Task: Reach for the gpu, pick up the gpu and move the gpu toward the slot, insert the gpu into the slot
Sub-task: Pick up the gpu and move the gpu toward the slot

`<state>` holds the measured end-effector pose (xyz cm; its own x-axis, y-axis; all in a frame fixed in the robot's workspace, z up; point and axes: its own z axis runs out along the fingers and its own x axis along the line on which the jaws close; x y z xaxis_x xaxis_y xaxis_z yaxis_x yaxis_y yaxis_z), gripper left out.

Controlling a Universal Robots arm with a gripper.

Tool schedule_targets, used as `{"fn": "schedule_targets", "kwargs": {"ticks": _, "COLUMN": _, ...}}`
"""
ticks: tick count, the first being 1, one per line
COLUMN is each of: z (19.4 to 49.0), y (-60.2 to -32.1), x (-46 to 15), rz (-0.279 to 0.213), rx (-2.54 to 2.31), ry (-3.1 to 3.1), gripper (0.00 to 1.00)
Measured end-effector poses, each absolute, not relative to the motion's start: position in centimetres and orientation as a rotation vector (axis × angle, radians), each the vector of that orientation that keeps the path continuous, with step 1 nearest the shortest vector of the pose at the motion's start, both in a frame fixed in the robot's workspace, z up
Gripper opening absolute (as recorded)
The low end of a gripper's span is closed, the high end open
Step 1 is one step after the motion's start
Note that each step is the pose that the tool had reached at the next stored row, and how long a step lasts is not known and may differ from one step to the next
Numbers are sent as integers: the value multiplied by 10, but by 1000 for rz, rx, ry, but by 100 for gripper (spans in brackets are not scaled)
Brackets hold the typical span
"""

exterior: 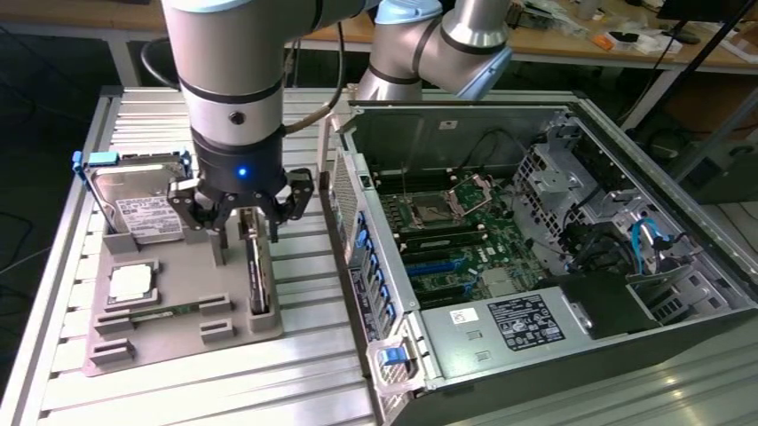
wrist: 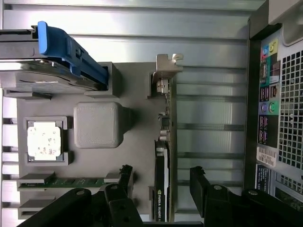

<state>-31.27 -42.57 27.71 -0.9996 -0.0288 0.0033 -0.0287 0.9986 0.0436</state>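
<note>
On the ribbed metal table (exterior: 177, 390) lies a grey tray (exterior: 177, 342), and everything here is placed from it. At the tray's far corner on the exterior view's left, a silver hard drive (exterior: 140, 211) with a white label leans in its cradle, with a blue clip at its edge. Nearer on that same side of the tray a square processor chip (exterior: 130, 282) sits in a pocket. Just in front of it a short green memory stick (exterior: 160, 312) lies flat in a groove.

Along the tray's edge on the exterior view's right, the gpu (exterior: 256, 280) stands on its long edge in a narrow channel. Its silvery bracket (wrist: 165, 71) is at the far end. The pincer (exterior: 247, 232) hangs straight down over the card's far half, spread. In the wrist view one black finger (wrist: 125, 177) is on the tray side of the card and the other is on the table side. A gap shows between each finger and the card, so nothing is gripped.

Beyond the tray toward the exterior view's right is the open computer case (exterior: 663, 266). The blue slot (exterior: 445, 264) on its board is bare and well apart from the gpu.
</note>
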Motion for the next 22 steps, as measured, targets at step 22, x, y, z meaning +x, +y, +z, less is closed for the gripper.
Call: {"fn": "schedule_targets", "kwargs": {"ticks": 22, "z": 235, "y": -430, "x": -308, "rz": -68, "rx": 45, "ry": -3137, "gripper": 60}}
